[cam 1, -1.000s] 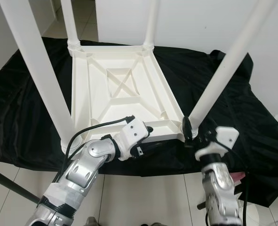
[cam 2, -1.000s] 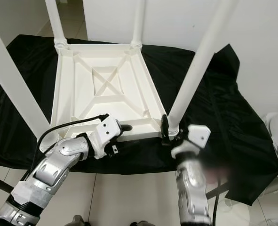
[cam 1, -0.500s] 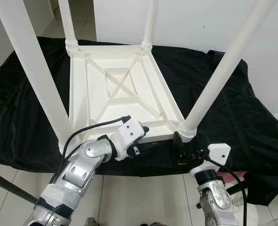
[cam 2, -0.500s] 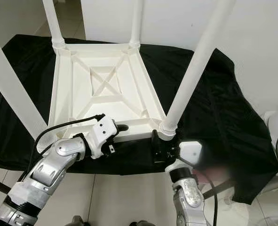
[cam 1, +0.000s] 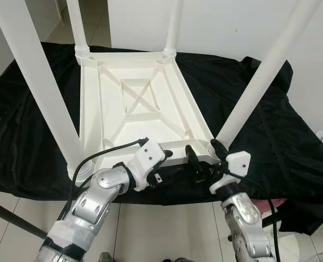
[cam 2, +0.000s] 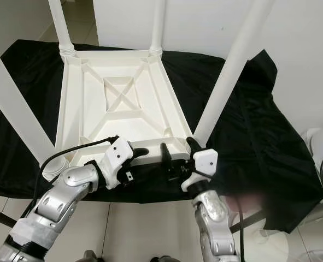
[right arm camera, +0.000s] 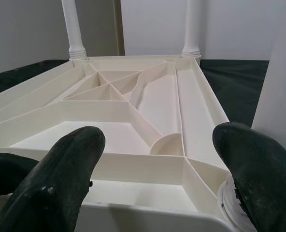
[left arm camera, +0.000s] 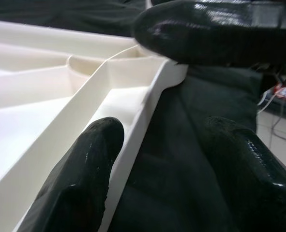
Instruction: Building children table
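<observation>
- Right now the white children's table (cam 1: 145, 103) lies upside down on a black cloth (cam 1: 270, 125), legs up.
- Left gripper (cam 1: 164, 158): fingers spread, straddling the tabletop's near rim.
- Right gripper (cam 1: 205, 158): spread wide at the near right corner, beside the leg (cam 1: 254, 93), holding nothing.

Left tool (cam 1: 164, 158) fingers spread; right tool (cam 1: 204, 158) fingers spread; both arms forward.

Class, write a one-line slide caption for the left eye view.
Both end effectors, left and right, meet the upturned white table's near edge.
</observation>
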`<state>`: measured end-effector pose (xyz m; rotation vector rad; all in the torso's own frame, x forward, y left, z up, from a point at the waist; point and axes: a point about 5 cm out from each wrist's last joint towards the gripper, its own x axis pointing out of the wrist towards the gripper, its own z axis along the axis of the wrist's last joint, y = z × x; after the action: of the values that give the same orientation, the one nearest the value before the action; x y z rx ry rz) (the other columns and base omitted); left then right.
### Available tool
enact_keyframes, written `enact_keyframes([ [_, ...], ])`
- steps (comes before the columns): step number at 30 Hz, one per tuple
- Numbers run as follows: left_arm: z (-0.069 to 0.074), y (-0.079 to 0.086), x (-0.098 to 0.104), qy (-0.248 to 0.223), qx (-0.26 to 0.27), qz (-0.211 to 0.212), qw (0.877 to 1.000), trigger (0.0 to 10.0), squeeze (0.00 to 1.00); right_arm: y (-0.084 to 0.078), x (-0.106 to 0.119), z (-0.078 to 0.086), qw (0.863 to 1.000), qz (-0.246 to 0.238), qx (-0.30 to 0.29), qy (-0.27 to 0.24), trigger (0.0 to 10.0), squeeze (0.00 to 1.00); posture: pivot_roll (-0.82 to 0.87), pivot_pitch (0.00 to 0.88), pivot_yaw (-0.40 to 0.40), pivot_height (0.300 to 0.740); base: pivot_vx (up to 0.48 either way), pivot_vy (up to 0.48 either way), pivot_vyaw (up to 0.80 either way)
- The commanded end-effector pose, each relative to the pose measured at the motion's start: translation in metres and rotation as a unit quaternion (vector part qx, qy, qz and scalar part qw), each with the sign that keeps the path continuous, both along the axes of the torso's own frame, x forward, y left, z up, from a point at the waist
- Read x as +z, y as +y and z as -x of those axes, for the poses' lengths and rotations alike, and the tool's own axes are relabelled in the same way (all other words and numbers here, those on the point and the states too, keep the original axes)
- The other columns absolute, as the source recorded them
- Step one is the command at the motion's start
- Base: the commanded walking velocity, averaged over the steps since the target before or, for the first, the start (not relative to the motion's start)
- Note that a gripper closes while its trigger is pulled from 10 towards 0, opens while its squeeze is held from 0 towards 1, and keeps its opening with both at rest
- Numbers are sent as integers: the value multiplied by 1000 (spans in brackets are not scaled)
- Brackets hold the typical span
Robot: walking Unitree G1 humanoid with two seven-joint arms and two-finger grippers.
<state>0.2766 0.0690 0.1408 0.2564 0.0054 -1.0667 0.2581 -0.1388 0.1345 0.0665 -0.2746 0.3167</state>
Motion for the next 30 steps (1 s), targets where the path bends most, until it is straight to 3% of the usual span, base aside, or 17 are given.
enact_keyframes([
  [1,5,1,-3,8,-2,-8,1000,10000,0,-9,-3,-4,1000,0,-16,11,10000,0,-8,94,-76,740,0,0,0],
  [8,18,9,2,41,-32,7,999,10000,0,-27,-6,-11,998,9,-56,18,10000,0,0,97,-75,740,0,0,0],
  [12,27,19,4,36,-40,3,999,10000,0,-42,-9,-14,995,7,-96,26,10000,0,7,100,-68,740,0,0,0],
  [19,39,33,8,35,-41,17,998,10000,0,-52,-11,-16,992,3,-121,30,10000,0,21,104,-65,740,0,0,0],
  [22,52,47,11,39,-54,17,998,10000,0,-54,-13,-18,991,0,-129,33,10000,0,29,106,-68,740,0,0,0],
  [26,55,55,12,44,-54,14,997,10000,0,-55,-14,-20,991,1,-132,34,10000,0,36,106,-68,740,0,0,0],
  [30,68,78,13,82,-59,29,994,10000,0,-57,-14,-25,989,0,-142,35,10000,0,43,105,-70,740,0,0,0],
])
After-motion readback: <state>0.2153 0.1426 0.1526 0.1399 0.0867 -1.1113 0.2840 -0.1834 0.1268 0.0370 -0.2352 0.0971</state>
